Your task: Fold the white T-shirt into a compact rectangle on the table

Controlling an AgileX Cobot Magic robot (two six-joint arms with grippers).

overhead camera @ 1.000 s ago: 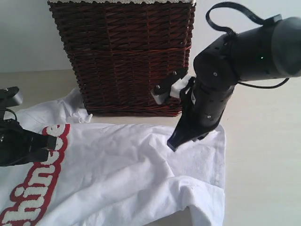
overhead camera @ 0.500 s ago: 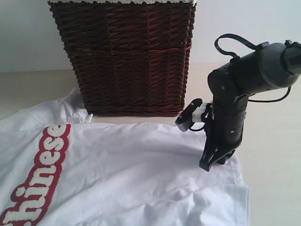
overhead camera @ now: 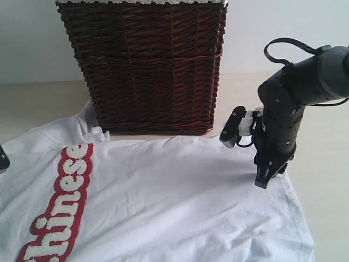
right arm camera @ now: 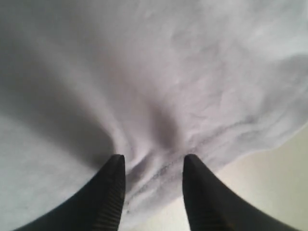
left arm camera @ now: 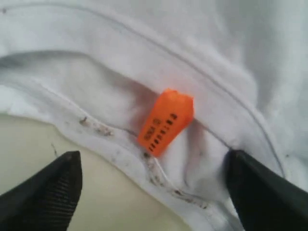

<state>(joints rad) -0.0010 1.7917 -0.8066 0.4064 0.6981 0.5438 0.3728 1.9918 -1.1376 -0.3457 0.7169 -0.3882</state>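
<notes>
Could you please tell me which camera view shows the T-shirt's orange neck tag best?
The left wrist view: the orange neck tag sits close up and sharp on the white T-shirt collar, with its dark print visible. The exterior view shows the shirt but no tag. The right wrist view shows only plain white fabric.

A dark brown wicker basket [overhead camera: 150, 65] stands upright at twelve o'clock, its white lace rim [overhead camera: 142, 1] barely showing on top.

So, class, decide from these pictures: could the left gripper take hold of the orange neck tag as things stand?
Probably yes. The left gripper has its jaws wide open either side of the orange neck tag, which lies uncovered on the collar of the white T-shirt; nothing blocks the way.
</notes>
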